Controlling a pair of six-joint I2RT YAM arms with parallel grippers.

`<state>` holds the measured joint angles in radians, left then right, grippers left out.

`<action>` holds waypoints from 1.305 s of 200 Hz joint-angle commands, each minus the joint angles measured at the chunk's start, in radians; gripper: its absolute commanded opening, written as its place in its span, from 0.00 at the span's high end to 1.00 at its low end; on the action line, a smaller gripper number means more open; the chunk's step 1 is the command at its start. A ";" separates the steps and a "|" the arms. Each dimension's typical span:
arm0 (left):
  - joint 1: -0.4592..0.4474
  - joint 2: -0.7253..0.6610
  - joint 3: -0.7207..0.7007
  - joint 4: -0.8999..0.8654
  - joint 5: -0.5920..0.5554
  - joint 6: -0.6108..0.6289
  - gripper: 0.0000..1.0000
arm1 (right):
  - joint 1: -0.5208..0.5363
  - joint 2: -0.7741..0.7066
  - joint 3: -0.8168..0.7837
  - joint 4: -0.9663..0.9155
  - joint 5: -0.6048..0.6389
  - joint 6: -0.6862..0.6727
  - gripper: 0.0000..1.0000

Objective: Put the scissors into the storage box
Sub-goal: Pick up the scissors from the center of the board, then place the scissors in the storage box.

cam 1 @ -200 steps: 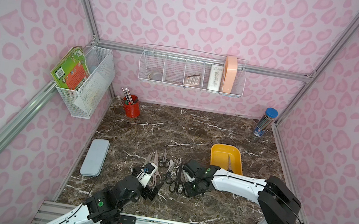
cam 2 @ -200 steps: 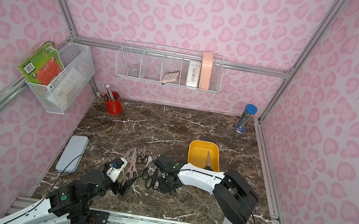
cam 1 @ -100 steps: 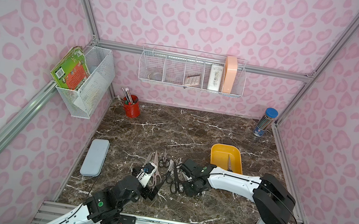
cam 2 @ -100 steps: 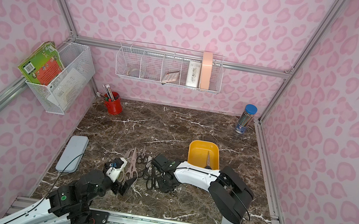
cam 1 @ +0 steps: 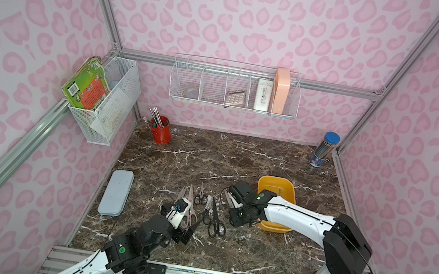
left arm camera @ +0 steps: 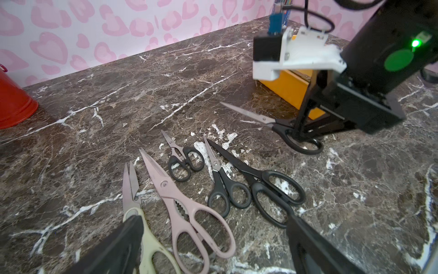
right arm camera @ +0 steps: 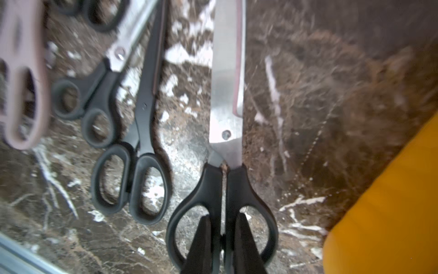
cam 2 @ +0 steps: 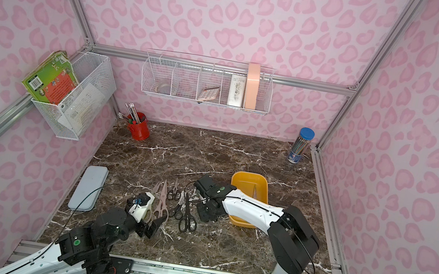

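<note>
In both top views the yellow storage box (cam 1: 290, 185) sits on the marble surface (cam 1: 238, 159), and the right tool (cam 1: 237, 223) is down just beside the box's wall. In the left wrist view the left tool (left arm camera: 213, 221) is spread wide, gripping nothing, above five loose scissors (left arm camera: 166, 187) lying apart from the box. In the right wrist view the right tool is clenched on the handles of the black-handled scissors (right arm camera: 227, 106), just beside the box.

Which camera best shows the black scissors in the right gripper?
Right wrist: the black scissors fill the frame, fingers pinching the handles. Left wrist shows them side-on; both top views mostly hide them under the arm.
</note>
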<state>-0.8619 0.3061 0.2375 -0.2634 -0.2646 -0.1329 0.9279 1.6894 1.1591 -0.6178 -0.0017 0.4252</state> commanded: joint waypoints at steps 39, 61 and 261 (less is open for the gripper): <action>0.000 -0.051 -0.007 -0.025 -0.023 -0.015 0.01 | -0.092 -0.146 0.042 0.008 -0.032 -0.056 1.00; 0.000 -0.056 -0.008 -0.028 -0.023 -0.014 0.01 | -0.174 -0.202 0.036 -0.007 0.035 -0.035 1.00; 0.001 -0.012 -0.002 -0.013 -0.032 -0.020 0.01 | -0.386 -0.045 -0.172 0.049 0.105 -0.036 1.00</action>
<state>-0.8619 0.2871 0.2298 -0.2924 -0.2913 -0.1539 0.5308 1.6112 0.9768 -0.5930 0.0578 0.3595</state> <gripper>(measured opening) 0.988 0.135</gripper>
